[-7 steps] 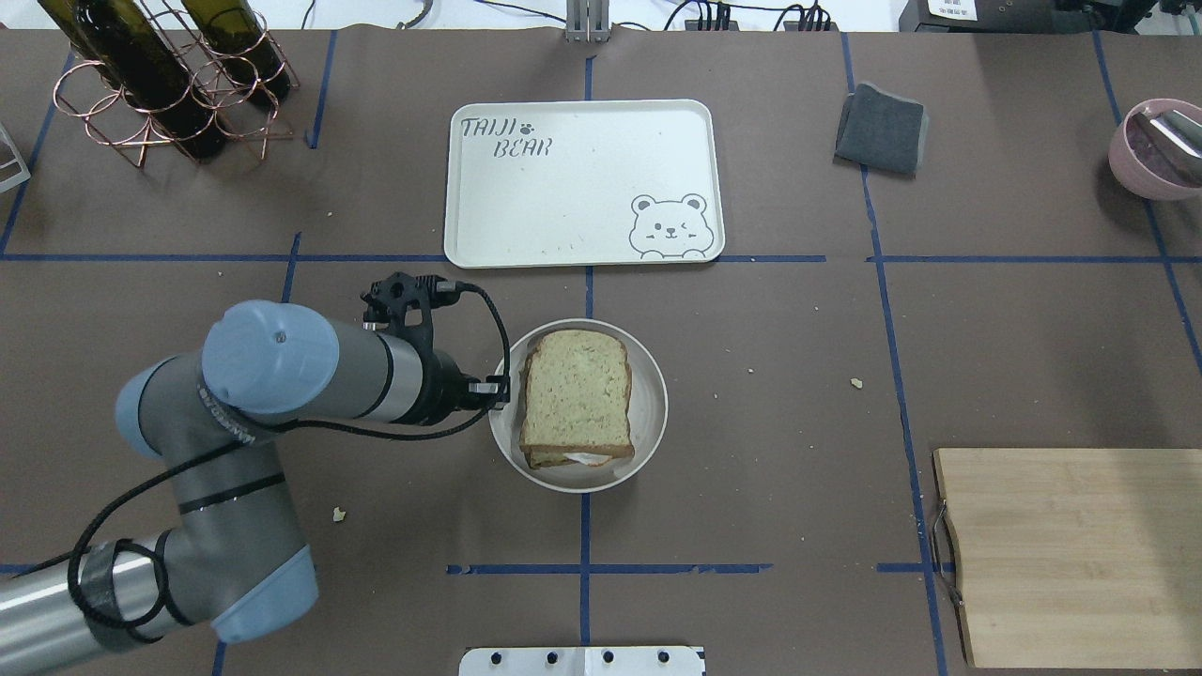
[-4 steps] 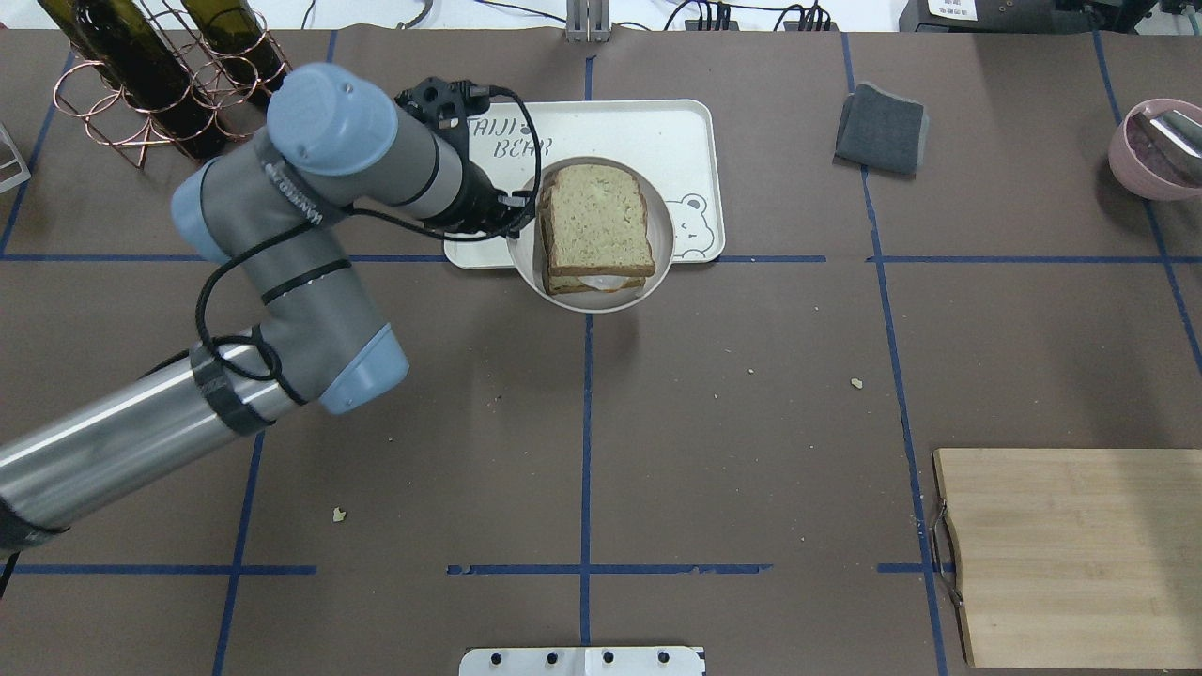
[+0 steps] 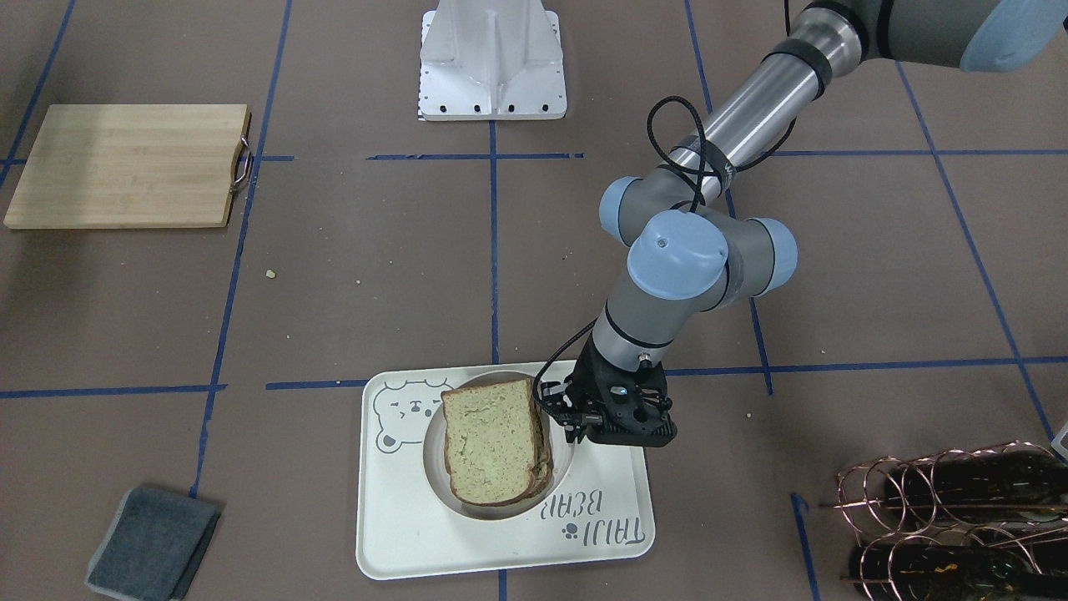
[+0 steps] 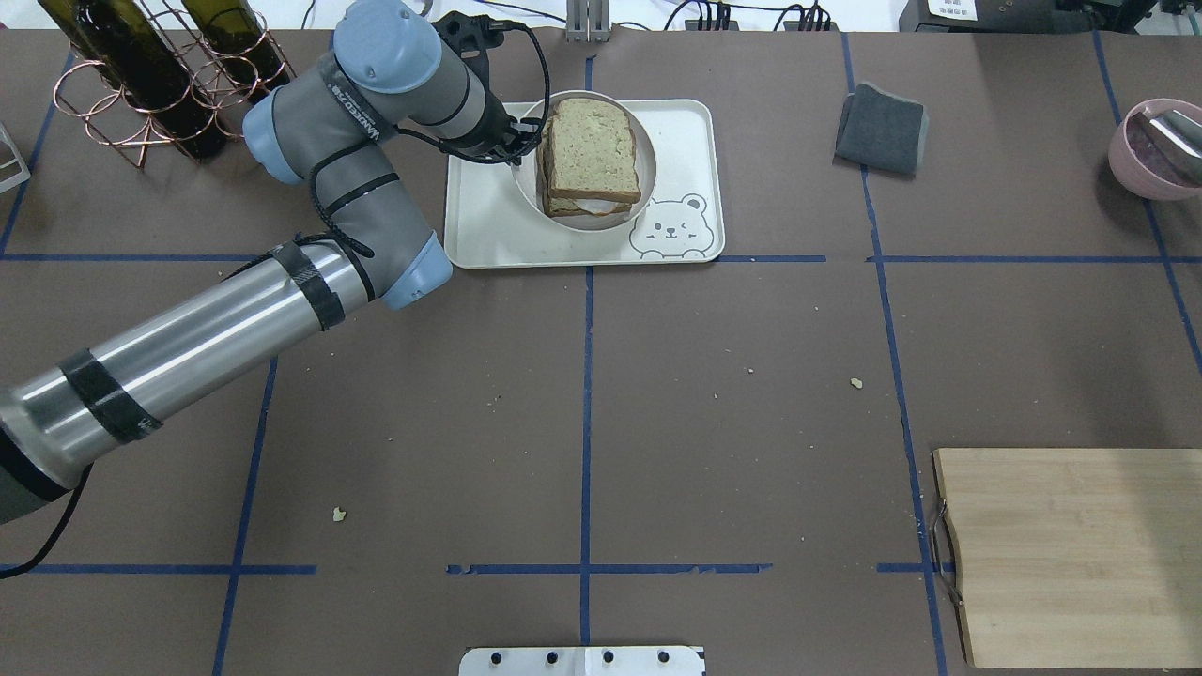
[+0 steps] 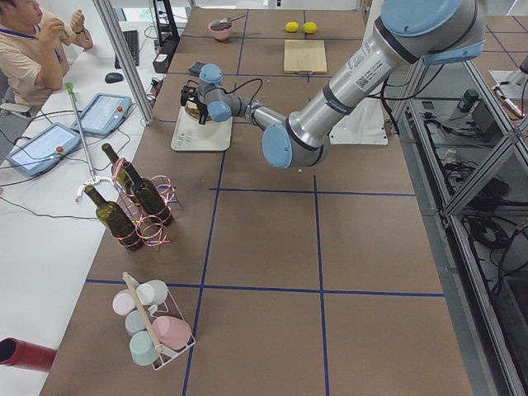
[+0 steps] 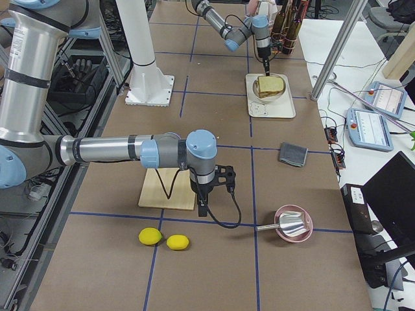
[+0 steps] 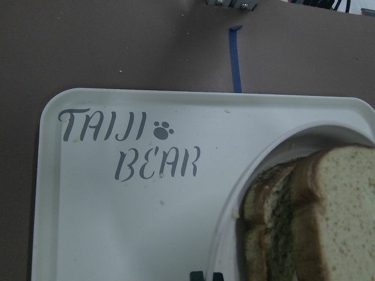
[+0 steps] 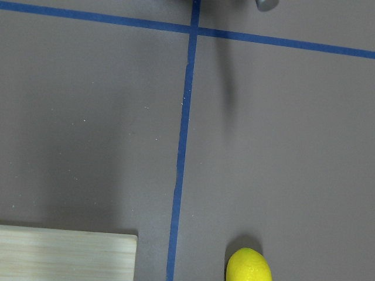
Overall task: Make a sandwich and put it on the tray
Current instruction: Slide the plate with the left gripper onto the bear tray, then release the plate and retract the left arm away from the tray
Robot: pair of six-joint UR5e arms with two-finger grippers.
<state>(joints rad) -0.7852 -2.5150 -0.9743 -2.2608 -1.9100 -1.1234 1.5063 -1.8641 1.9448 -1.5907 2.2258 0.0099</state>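
The sandwich (image 4: 592, 148), two bread slices with white egg showing at its near edge, lies on a small round cream plate (image 4: 575, 223). My left gripper (image 4: 518, 145) is shut on the plate's left rim and holds it over the far half of the cream tray (image 4: 488, 225) with the bear drawing. In the front-facing view the sandwich (image 3: 488, 442) leans on the plate beside the gripper (image 3: 555, 409), above the tray (image 3: 400, 534). The left wrist view shows the tray's lettering (image 7: 88, 205) and the sandwich (image 7: 328, 216). My right gripper (image 6: 201, 207) hangs over the table near the cutting board; it is open.
A wooden cutting board (image 4: 1071, 554) lies at the near right. A grey cloth (image 4: 881, 127) and a pink bowl (image 4: 1160, 150) sit at the far right. A wire rack of wine bottles (image 4: 160, 84) stands close to the left of the arm. Two lemons (image 6: 150, 236) lie near the right arm.
My left arm has carried the plate with the sandwich from the table's middle forward to over the tray. The gripper stays shut on the rim.
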